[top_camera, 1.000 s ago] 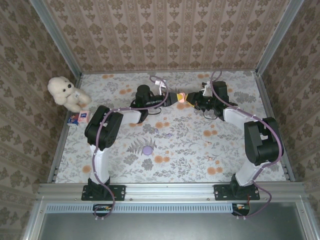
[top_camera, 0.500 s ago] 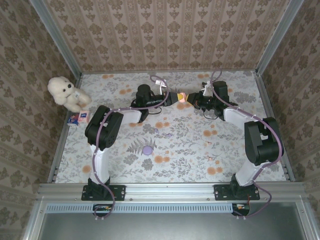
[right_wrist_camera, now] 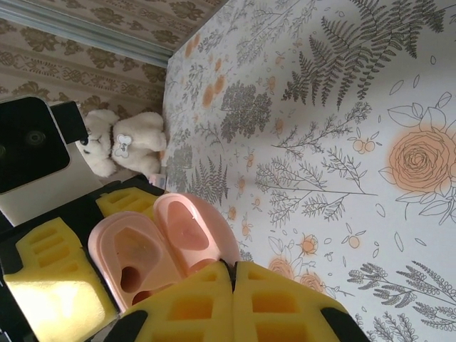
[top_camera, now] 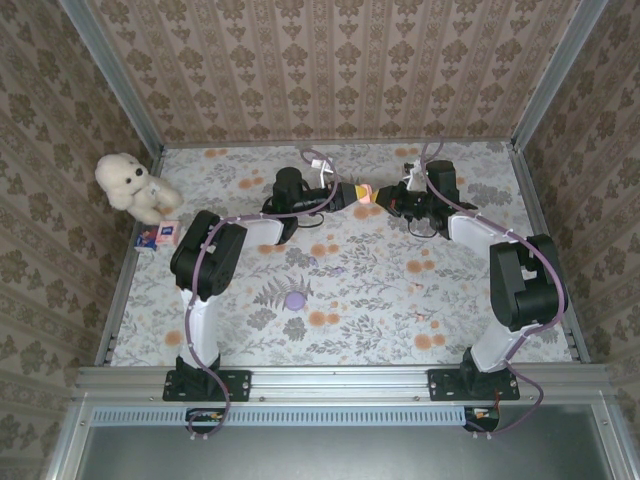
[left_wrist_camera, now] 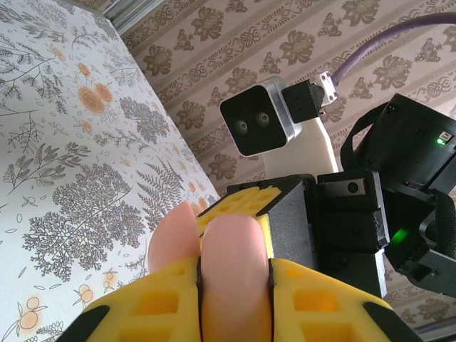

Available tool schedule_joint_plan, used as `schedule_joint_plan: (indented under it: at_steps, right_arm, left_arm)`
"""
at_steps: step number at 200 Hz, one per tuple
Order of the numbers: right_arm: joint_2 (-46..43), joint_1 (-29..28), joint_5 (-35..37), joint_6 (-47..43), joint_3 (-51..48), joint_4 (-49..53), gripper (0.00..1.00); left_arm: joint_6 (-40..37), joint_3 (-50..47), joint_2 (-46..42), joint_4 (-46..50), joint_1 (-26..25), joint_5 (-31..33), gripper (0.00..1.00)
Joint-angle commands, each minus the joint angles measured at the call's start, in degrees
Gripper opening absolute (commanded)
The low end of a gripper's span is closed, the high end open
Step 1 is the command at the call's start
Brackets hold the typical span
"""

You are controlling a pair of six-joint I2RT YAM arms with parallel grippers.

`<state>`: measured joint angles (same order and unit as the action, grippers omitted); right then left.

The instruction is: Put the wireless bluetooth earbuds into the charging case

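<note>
Two pairs of yellow jaws are meeting in mid-air above the far middle of the table. The left gripper [left_wrist_camera: 235, 269] is clamping the pink charging case [left_wrist_camera: 229, 239] edge-on, its pads nearly closed against the shell. The right gripper [right_wrist_camera: 233, 276] is pressing its fingers fully together, with the tips sitting right at the rim of the opened lid. Whether they are pinching that rim or only touching it, I cannot tell. From the right wrist, the case is gaping open and both moulded wells are looking empty.

Farther out, a tiny lilac earbud [top_camera: 338, 270] is lying on the floral cloth [top_camera: 450, 300], well apart from both grippers. A round purple case [top_camera: 294, 299] is sitting nearer the arm bases, and a teddy bear [top_camera: 130, 185] is sitting at the far left corner.

Judging from this, the lid is being opened or steadied. The left arm should be holding the case rigid with the wells facing up, while the right is working gently on the lid so the hinge is not being twisted.
</note>
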<state>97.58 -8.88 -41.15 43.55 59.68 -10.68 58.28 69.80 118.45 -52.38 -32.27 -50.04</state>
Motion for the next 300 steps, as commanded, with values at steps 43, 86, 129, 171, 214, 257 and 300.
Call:
schedule_joint_plan:
  at_steps: [43,86,129,171,214,257,300]
  right_arm:
    - [-1.1,0.0,5.9,-5.2,4.0,11.5,0.00]
    - [-1.6,0.0,8.3,-7.5,5.2,15.6,0.00]
    - [-1.7,-0.2,11.4,-12.0,7.3,20.9,0.00]
    - [-1.1,-1.3,15.7,-18.5,10.5,26.1,0.00]
    - [0.3,-3.8,19.9,-26.3,13.9,29.2,0.00]
    - [2.7,-6.2,24.3,-33.0,16.9,31.1,0.00]
    - [3.7,-7.0,23.3,-36.6,16.5,29.0,0.00]
  left_arm:
    - [-1.6,0.6,0.2,-3.0,-1.4,0.3,0.49]
    - [-2.1,-0.9,-0.1,-3.3,-1.0,1.3,0.57]
    - [-3.5,-3.2,-1.3,-2.4,1.2,1.1,0.63]
    - [-12.4,-2.9,-3.6,9.4,4.2,-2.0,0.65]
    - [-37.2,6.1,-6.5,44.1,5.2,-3.7,0.68]
    - [-55.4,17.6,-4.2,70.8,5.4,-3.9,0.73]
    - [-61.0,23.4,-1.2,79.6,7.5,-7.7,0.76]
